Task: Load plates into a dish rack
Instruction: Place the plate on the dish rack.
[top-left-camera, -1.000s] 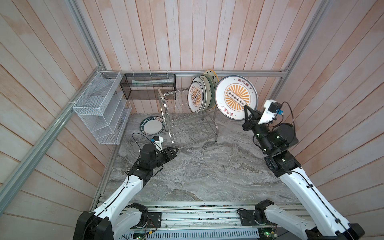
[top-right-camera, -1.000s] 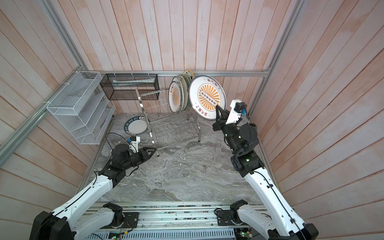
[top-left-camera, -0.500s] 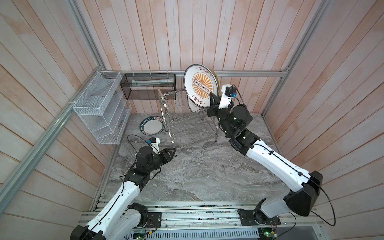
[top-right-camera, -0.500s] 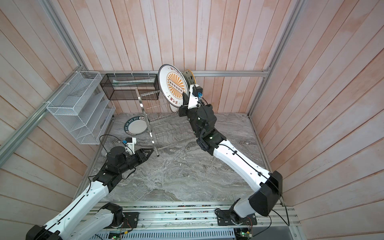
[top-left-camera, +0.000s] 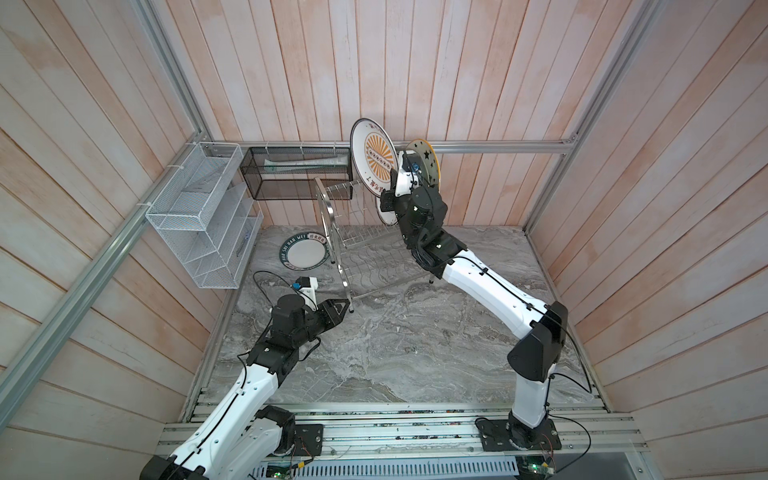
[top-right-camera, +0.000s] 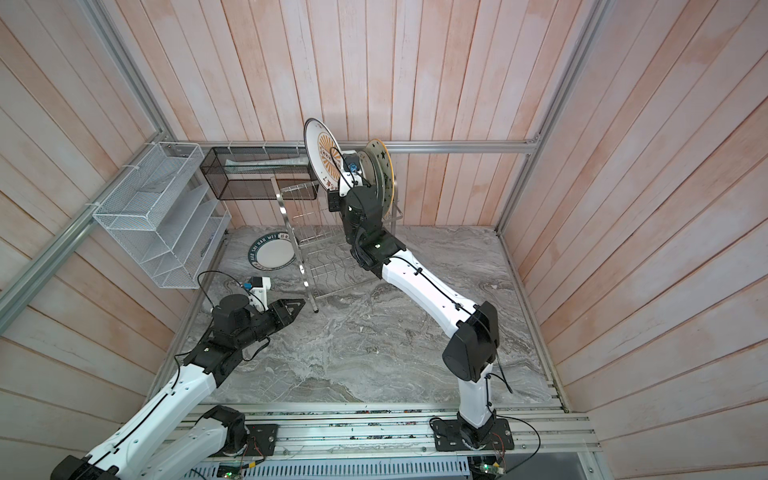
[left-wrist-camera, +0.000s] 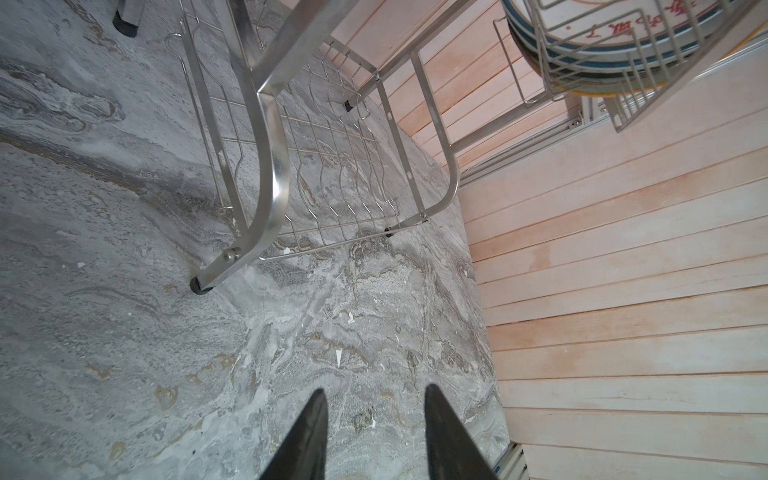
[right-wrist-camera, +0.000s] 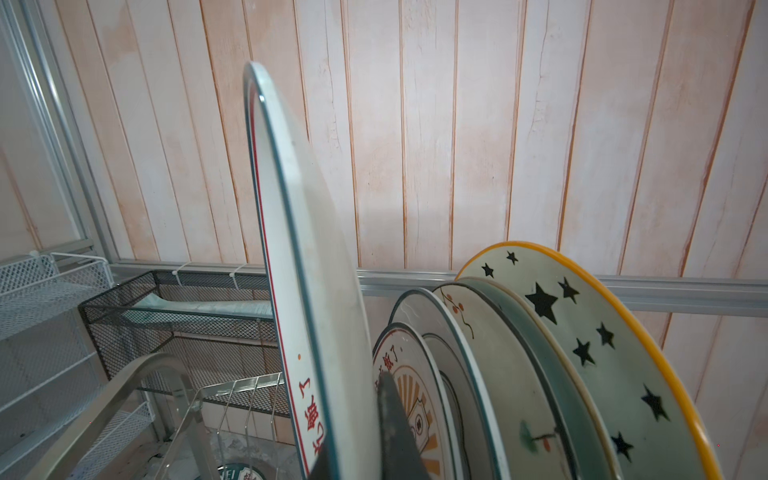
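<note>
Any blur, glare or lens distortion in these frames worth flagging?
Both top views: wide-angle, wall planks fan outward, otherwise sharp and evenly lit. Left wrist view: bright glare on the dish rack tube; left fingers dark and soft. Right wrist view: held sunburst plate close to lens, smeared; star plate behind is crisper.

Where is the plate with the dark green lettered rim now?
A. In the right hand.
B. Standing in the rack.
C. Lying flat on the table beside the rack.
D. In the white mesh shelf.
C: the green-rimmed plate lies flat on the table next to the rack; the right hand holds a sunburst plate instead.
</note>
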